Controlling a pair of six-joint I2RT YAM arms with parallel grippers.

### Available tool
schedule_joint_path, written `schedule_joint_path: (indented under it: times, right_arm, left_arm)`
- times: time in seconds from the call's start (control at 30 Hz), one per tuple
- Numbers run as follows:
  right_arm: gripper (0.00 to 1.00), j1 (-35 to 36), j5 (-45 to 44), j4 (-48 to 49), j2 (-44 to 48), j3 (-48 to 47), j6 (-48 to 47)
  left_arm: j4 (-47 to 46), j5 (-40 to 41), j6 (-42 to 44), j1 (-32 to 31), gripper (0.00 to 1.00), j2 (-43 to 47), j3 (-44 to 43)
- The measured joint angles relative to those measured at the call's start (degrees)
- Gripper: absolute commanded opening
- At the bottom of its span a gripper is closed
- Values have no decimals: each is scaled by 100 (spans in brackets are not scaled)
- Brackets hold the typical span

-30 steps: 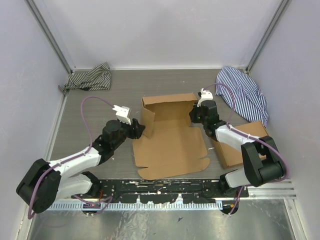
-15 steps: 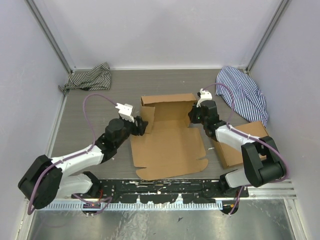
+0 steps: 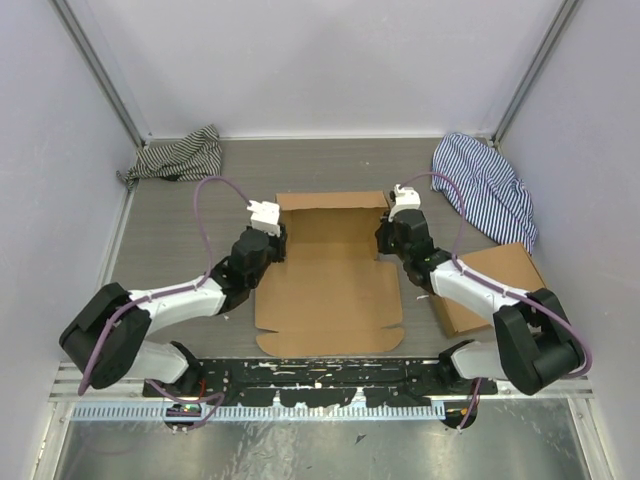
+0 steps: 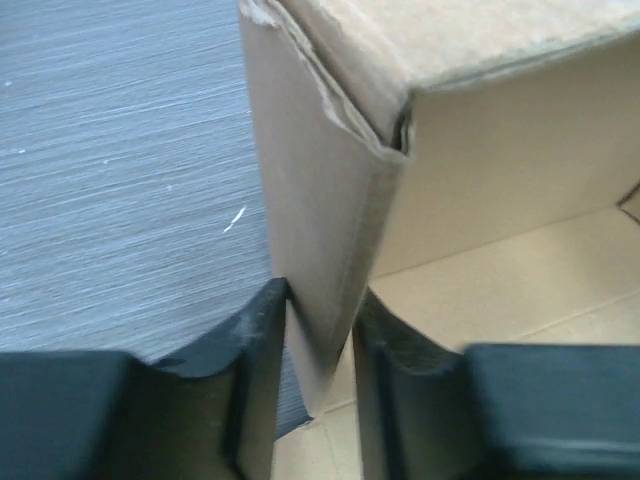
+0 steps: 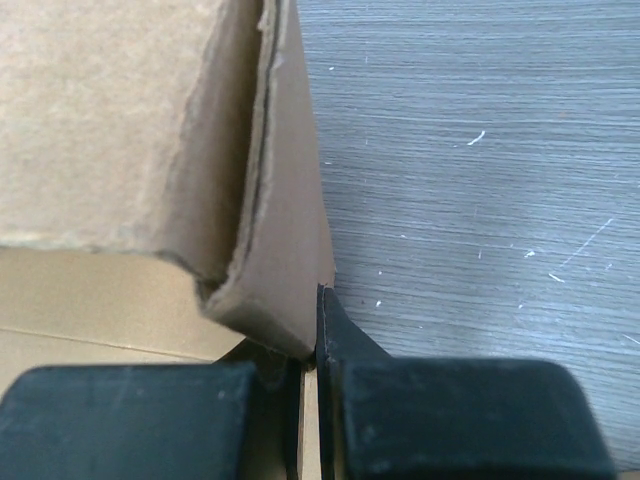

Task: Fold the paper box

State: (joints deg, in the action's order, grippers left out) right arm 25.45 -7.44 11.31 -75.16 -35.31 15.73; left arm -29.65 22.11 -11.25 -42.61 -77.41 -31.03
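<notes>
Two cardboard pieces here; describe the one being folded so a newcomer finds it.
On the grey table, look at the middle, between the two arms. The paper box lies spread open there, far wall raised, side flaps pinched by the left gripper and right gripper. The other cardboard box sits to the right, partly under the right arm, ungripped.

The paper box (image 3: 330,285) walls filled my left pincer (image 4: 320,320) and right pincer (image 5: 310,345), while bare table (image 3: 170,235) lay open leftward and a second box (image 3: 515,265) obstructed rightward.
</notes>
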Motion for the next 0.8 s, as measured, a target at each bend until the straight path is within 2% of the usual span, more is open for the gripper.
schedule_joint_path:
  times: [0.17,0.27,0.47,0.7,0.8]
  right_arm:
    - [1,105,-170,-120,195,61,68]
    - [1,236,-236,-240,286,61,125]
    - [1,498,-466,-361,341,42,341]
    - [1,612,-627,-505,247,-9,597]
    - [1,632,-656,-590,177,-83,706]
  left_arm:
    - [245,791,125,-138,6,-245,-240]
    - [640,1421,24,-208,0,-387,-529]
    - [1847,2339,-299,-339,0,-713,-1443]
    - [2413,3003,-457,-577,1,-841,-1641]
    - [2485,3067,-511,-599,25,-822,-1633]
